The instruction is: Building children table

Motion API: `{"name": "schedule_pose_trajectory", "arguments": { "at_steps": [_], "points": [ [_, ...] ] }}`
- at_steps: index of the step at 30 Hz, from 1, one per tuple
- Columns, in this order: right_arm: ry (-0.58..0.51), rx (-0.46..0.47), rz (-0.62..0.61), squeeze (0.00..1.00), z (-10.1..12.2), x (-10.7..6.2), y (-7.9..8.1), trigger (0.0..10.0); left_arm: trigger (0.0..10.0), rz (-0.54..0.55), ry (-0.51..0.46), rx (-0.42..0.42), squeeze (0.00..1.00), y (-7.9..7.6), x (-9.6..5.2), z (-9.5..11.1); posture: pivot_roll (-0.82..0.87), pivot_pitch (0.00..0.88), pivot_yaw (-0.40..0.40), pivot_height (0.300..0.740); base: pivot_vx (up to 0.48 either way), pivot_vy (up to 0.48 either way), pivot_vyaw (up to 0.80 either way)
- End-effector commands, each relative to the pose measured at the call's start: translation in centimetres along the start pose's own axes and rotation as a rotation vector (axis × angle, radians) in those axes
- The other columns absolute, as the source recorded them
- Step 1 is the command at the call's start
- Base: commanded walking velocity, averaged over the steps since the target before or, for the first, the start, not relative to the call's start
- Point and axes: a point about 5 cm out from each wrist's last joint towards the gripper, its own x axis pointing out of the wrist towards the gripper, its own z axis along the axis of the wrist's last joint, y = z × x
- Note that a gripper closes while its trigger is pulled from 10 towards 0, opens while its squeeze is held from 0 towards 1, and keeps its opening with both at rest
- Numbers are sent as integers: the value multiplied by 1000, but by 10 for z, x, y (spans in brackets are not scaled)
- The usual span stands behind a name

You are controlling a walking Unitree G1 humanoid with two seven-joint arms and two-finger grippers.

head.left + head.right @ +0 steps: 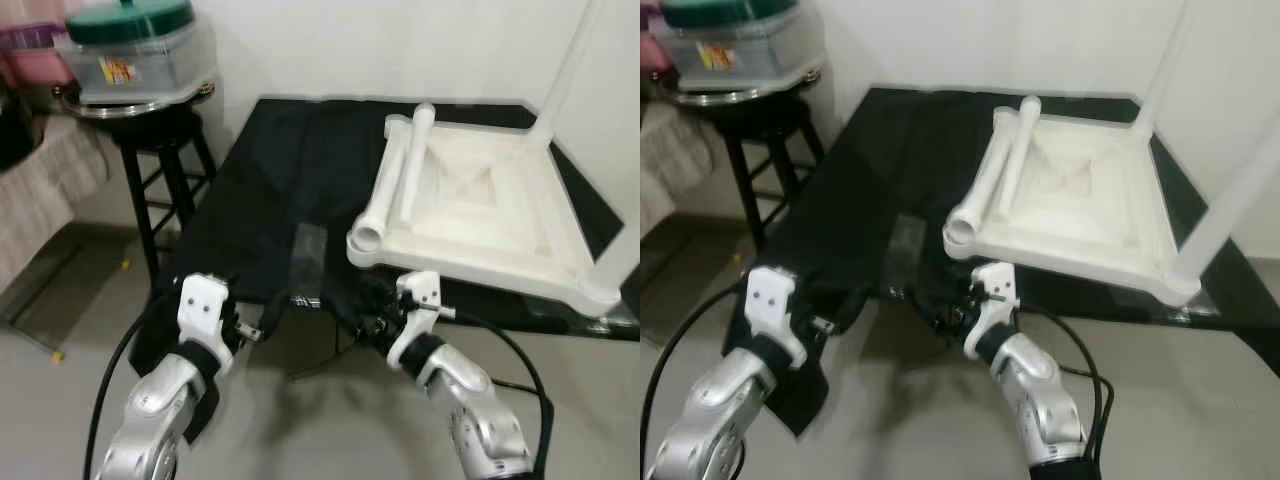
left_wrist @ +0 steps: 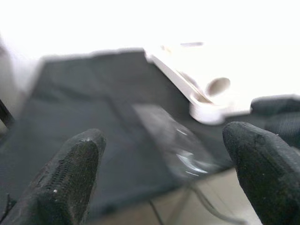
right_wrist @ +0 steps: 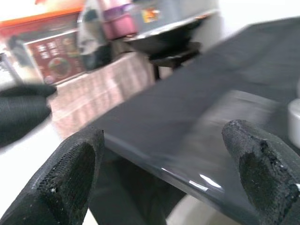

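A white children's table top lies upside down on a black-covered surface. Two loose white leg tubes rest along its left rim, one open end at the near corner. One white leg stands upright at the far right corner, another at the near right corner. My left gripper is open at the black surface's near edge, left of the table top. My right gripper is open just in front of the near left corner, with nothing between its fingers.
A black stool at the left carries a clear container with a green lid. A grey tape patch marks the black cover near its front edge. Black cables trail from both wrists over the pale floor.
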Motion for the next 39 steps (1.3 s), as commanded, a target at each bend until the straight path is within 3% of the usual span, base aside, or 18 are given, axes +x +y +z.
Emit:
{"name": "schedule_pose_trajectory", "arguments": {
  "at_steps": [1, 11, 22, 36, 39],
  "points": [
    [18, 25, 21, 0, -6, 1, 5, 10000, 10000, 4, -6, 24, 0, 5, -2, 2, 3, 93, 26, 740, 0, 0, -800],
    [28, 33, -18, 0, -9, 1, 2, 10000, 10000, -59, -12, 153, 0, 3, 5, 8, 3, 90, 24, 740, 0, 0, -800],
    [24, 34, -114, 0, -9, -3, -8, 10000, 10000, -51, 20, 210, 0, 2, 5, 1, 1, 89, 22, 740, 0, 0, -800],
    [15, 11, -125, 0, -8, -2, -8, 10000, 10000, -24, 34, 237, 0, 3, 11, -3, -7, 82, 22, 740, 0, 0, -800],
    [9, 5, -123, 0, -7, -2, -7, 10000, 10000, -25, 29, 261, 0, 4, 12, -1, -10, 81, 22, 740, 0, 0, 0]
  ]
}}
